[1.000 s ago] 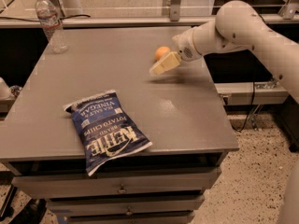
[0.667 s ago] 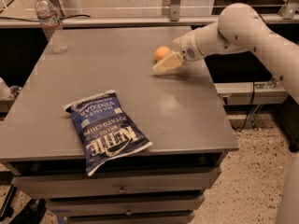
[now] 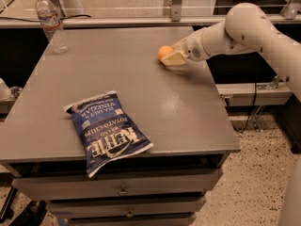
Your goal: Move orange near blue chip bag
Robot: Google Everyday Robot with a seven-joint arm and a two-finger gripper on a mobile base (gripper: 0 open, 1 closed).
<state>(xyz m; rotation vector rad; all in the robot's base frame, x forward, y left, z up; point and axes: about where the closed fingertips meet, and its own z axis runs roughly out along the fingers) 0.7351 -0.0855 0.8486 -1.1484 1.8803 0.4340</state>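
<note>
The orange (image 3: 163, 51) sits on the grey table (image 3: 188, 107) at the far right, near the back. My gripper (image 3: 173, 58) is low over the table, right against the orange's right side, at the end of the white arm that reaches in from the right. The blue chip bag (image 3: 107, 128), dark blue with white Kettle lettering, lies flat near the front left edge, well apart from the orange and the gripper.
A clear plastic water bottle (image 3: 51, 22) stands at the table's back left corner. A metal rail and posts (image 3: 176, 4) run behind the table. Drawers (image 3: 122, 190) sit below the front edge. Speckled floor lies to the right.
My gripper has moved a little back toward the orange and is now right beside it. The orange and the chip bag have not moved.
</note>
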